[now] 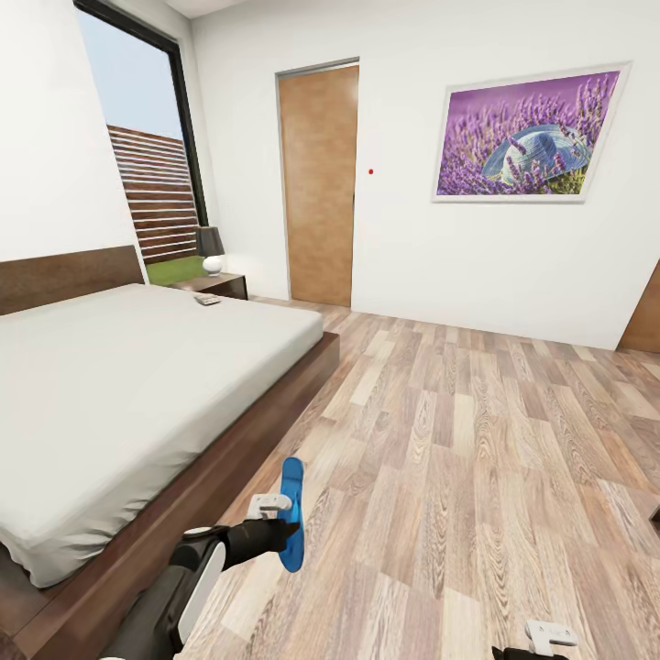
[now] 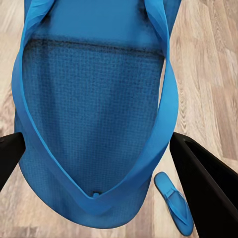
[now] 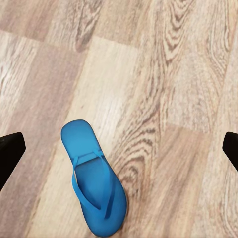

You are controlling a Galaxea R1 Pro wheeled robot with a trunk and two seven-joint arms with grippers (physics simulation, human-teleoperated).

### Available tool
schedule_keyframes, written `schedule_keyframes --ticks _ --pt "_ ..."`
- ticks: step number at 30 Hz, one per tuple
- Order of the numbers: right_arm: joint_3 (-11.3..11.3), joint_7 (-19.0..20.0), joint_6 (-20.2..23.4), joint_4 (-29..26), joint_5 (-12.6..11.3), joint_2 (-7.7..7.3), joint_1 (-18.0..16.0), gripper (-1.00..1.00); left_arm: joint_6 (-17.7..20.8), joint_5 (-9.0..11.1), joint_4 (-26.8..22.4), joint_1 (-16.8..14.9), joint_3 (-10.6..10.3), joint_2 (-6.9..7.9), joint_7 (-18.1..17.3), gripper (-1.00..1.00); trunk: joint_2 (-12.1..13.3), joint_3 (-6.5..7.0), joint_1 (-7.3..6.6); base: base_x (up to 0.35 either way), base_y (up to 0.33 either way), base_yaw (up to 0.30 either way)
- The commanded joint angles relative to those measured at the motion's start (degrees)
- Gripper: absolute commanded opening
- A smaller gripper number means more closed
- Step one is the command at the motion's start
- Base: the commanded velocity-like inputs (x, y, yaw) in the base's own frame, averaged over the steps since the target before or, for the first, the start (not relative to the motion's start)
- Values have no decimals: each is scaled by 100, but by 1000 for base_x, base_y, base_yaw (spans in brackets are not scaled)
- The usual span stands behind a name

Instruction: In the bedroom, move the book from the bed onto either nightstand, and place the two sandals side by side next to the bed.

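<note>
Left gripper (image 1: 280, 524) clamped on a bright blue flat sandal (image 1: 291, 513) beside the dark wood-framed bed (image 1: 156, 385), right gripper (image 3: 119, 148) spread wide above the second blue sandal (image 3: 94, 188) on the plank floor (image 1: 477, 458).

We see bed (image 1: 137, 385) at left, nightstand (image 1: 218, 285) behind it, held sandal (image 1: 291, 513) above floor (image 1: 477, 458) beside bed's foot

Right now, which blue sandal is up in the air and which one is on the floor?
The sandal gripped by the left hand is up, standing on edge. The other sandal lies flat on the wood floor.
</note>
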Motion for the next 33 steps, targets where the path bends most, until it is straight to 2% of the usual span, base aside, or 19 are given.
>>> schedule_keyframes --ticks 1,21,33 --pt "-48 43 23 -10 53 4 -2 100 45 43 -5 -3 2 0 11 -100 -2 -6 -1 0 0 0" --pt "-48 46 20 -10 52 4 -2 100 37 43 -6 -3 2 2 19 -100 -2 -6 -1 0 0 0" --pt "-50 47 20 -10 52 4 -2 100 37 43 -6 -3 2 2 14 -100 -484 -221 263 0 0 0"
